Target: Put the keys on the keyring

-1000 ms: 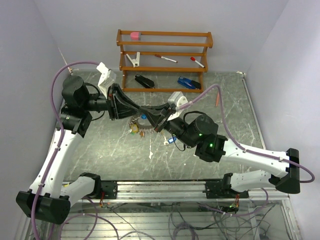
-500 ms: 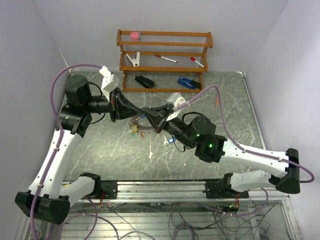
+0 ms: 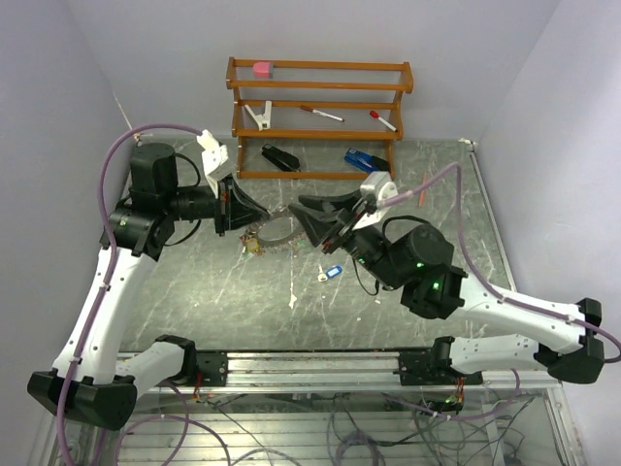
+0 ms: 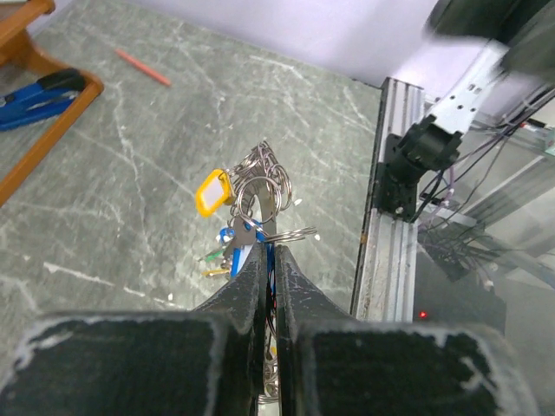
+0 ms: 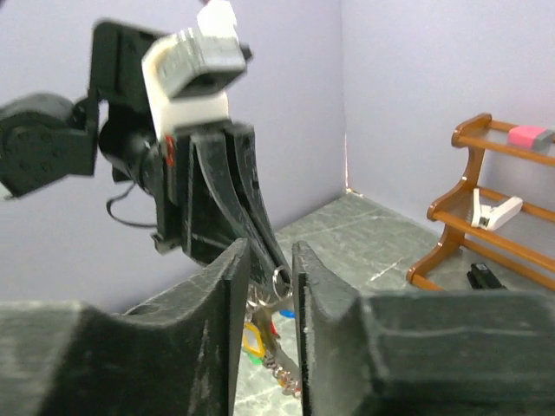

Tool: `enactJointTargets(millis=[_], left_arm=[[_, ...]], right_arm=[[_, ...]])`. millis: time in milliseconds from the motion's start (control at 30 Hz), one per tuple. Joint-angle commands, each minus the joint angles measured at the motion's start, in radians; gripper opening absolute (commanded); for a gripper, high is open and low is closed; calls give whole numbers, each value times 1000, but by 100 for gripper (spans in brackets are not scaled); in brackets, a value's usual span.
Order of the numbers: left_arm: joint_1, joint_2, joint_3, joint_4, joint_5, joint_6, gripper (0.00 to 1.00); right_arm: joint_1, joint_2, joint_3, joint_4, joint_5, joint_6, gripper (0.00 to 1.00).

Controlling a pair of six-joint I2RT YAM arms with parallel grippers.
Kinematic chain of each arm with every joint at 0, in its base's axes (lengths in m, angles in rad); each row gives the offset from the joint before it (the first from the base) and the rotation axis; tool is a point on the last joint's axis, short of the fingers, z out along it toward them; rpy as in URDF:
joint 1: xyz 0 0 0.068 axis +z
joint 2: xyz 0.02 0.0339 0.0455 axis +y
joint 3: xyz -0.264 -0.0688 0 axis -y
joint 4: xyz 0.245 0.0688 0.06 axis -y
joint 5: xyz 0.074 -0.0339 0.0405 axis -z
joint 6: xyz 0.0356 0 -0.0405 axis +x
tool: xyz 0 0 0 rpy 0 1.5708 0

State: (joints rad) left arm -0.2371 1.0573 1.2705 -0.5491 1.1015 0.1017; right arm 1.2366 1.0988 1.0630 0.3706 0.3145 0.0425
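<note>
The left gripper [image 4: 267,250] is clamping the keyring [image 4: 260,195] between its closed fingers and holding it above the table [image 3: 194,282], with several keys [image 3: 254,243] dangling from it, a yellow tag [image 4: 212,192] among them. The right gripper [image 5: 269,253] is facing it from just beside, its fingers standing a narrow gap apart and gripping nothing. One blue-tagged key [image 3: 332,273] is lying loose on the table near the right arm, so the job is probably not finished. The likeliest trouble is coming from the crowding: the two sets of fingers are sitting so near each other that any sideways move could be knocking the ring and twisting it in its thin pinch, or setting the hanging keys swinging and tangling. If the ring is rotating in the grip, its opening is ending up somewhere the right fingers cannot reach. The loose key is lying flat, so a narrow-set gripper coming down on it risks pushing it away rather than catching it.
</note>
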Motion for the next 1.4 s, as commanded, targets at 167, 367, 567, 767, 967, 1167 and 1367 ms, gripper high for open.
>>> enactJointTargets(millis=[167, 367, 567, 767, 967, 1167, 1367], left_arm=[[4, 13, 112, -189, -164, 211, 7], [2, 21, 157, -266, -227, 288, 7], [-2, 31, 179, -304, -244, 319, 7], [-9, 34, 195, -315, -263, 322, 7], [-21, 41, 221, -348, -251, 328, 7], [-37, 28, 224, -351, -253, 318, 7], [-44, 18, 215, -360, -255, 316, 7]], right_arm=[[2, 111, 322, -411, -5, 7, 28], [2, 250, 512, -685, 42, 40, 18], [4, 347, 637, -848, 64, 58, 21], [3, 395, 653, -860, 55, 43, 22], [4, 422, 644, -827, 60, 21, 29], [1, 433, 636, -783, 79, -9, 32], [-3, 426, 611, -748, 85, -28, 31]])
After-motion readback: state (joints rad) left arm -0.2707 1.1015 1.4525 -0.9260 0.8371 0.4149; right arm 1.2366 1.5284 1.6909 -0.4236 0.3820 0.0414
